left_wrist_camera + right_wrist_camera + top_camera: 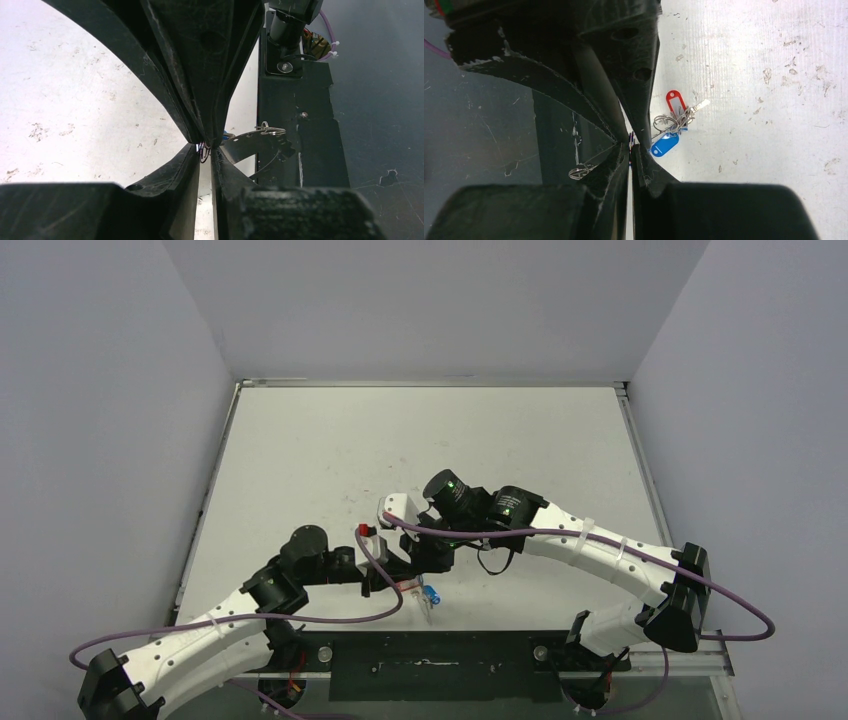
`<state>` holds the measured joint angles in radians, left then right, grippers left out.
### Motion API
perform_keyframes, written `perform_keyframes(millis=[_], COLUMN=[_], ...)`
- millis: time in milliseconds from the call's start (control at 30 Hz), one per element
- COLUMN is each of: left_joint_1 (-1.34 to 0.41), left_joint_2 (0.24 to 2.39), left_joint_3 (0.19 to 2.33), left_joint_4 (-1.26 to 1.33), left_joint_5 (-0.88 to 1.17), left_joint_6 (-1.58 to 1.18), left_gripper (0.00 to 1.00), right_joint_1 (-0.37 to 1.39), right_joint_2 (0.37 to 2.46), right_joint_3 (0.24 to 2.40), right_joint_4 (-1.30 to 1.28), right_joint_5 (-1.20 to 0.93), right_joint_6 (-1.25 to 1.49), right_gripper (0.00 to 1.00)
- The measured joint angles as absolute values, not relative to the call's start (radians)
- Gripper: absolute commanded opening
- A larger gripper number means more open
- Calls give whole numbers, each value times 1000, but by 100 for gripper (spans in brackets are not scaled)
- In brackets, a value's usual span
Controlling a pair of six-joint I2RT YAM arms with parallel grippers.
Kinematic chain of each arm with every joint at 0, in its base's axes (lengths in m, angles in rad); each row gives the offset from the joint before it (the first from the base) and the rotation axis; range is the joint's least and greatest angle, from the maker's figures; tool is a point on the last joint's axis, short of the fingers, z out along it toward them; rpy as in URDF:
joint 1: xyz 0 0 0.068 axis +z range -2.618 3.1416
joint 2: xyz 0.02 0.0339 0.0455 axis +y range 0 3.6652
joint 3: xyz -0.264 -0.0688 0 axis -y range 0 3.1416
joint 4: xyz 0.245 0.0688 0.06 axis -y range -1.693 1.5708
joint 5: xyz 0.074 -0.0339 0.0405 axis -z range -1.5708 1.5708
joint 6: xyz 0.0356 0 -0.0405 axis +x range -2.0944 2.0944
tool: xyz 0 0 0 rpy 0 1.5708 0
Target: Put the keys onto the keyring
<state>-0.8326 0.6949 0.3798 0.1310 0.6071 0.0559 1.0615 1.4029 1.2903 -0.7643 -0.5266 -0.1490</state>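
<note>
Both grippers meet tip to tip well above the near part of the white table (330, 460), a little left of its middle. The left gripper (205, 150) reaches in from the left and the right gripper (630, 146) from the right. Each one's fingertips are pressed together on the same short stretch of the keyring (204, 154), which shows there as a small loop of thin wire caught between the dark fingers.

From the right wrist view, more of that thin wire runs down and left from the pinch point to a small silver clip (580, 173), which sits over the dark rail (484, 125) at the table's near edge.

The keys (671, 121) are bunched just to the right of the closed fingers, over the white table. Their small silver rings are tangled together in the middle of the bunch. The red tag (675, 100) points away from the fingers. The blue tag (665, 145) is nearest the fingertips and almost touches the right gripper's finger. One silver key blade (699, 106) sticks out to the right of the red tag. Whether the bunch hangs from the wire or lies on the table cannot be told, nor whether it is already threaded onto the keyring.

In the overhead view only the blue tag shows clearly. It is just right of and nearer than the joined grippers, close to the table's near edge, and the red tag and silver keys show faintly beside it.
</note>
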Motion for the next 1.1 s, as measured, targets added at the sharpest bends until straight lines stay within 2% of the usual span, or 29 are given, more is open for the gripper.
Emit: perform_keyframes(millis=[67,133,167,433,567,767,933,1033,1100], left_joint_1=[-836,-837,-837,-837,-838,-839,-840,-843,-843], left_joint_2=[696,699,703,693,660,578,544,538,535], left_joint_3=[376,374,374,354,323,247,201,200,200], left_joint_4=[138,142,145,162,163,250,332,355,364], left_joint_5=[607,607,608,608,604,595,587,584,583], left_joint_6=[52,49,48,41,33,-5,-42,-49,-49], left_gripper=[0,0,0,0,0,0,0,0,0], right_joint_1=[1061,1062,1062,1051,1009,937,937,937,937], right_joint_2=[1403,1403,1403,1395,1334,1196,1167,1182,1195], right_joint_3=[1290,1290,1290,1279,1206,1061,1012,1009,1008], right_joint_4=[-764,-768,-770,-720,-645,-504,-431,-411,-405], right_joint_5=[-526,-527,-524,-511,-521,-637,-727,-766,-775], right_joint_6=[-149,-149,-149,-140,-137,-145,-155,-161,-167], right_gripper=[0,0,3,46,54,56,52,47,38])
